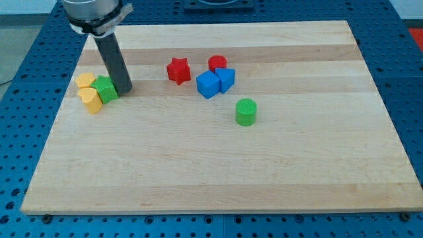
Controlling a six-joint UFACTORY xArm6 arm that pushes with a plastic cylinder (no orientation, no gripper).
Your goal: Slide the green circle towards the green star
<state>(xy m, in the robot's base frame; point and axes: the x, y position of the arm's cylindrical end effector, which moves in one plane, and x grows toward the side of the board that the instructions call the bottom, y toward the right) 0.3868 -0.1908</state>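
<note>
The green circle (pixel 246 112) stands alone right of the board's middle. The green star (pixel 105 88) lies at the view's left, against the right side of two yellow blocks (pixel 85 81) (pixel 92 100). My tip (pixel 124 90) rests on the board just right of the green star, touching or nearly touching it, and far left of the green circle.
A red star (pixel 178 70), a red circle (pixel 217 63) and two blue blocks (pixel 207 84) (pixel 225 79) cluster near the top middle, between the green star and the green circle. The wooden board (pixel 218 172) lies on a blue pegboard table.
</note>
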